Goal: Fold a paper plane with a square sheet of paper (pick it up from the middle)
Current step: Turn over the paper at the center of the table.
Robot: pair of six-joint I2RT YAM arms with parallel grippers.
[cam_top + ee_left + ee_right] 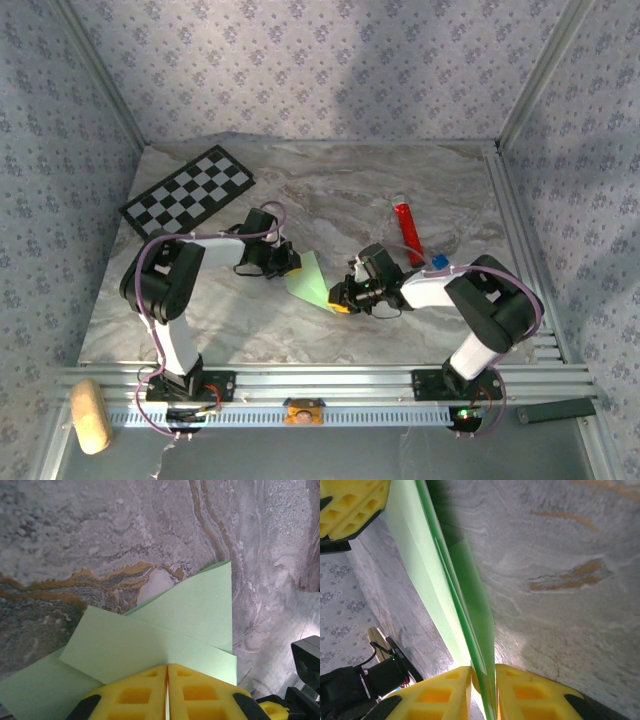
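Left of the red tube point(406, 232), the left gripper point(290, 265) and right gripper point(341, 303) each clamp jaws on the folded green paper point(312, 281).

Desk point(340, 190) was grey marbled, with ochre veins. Black-and-white checkerboard point(188, 190) lay flat at its far-left corner. Red tube point(407, 232) lay toward the far right, well apart from it.
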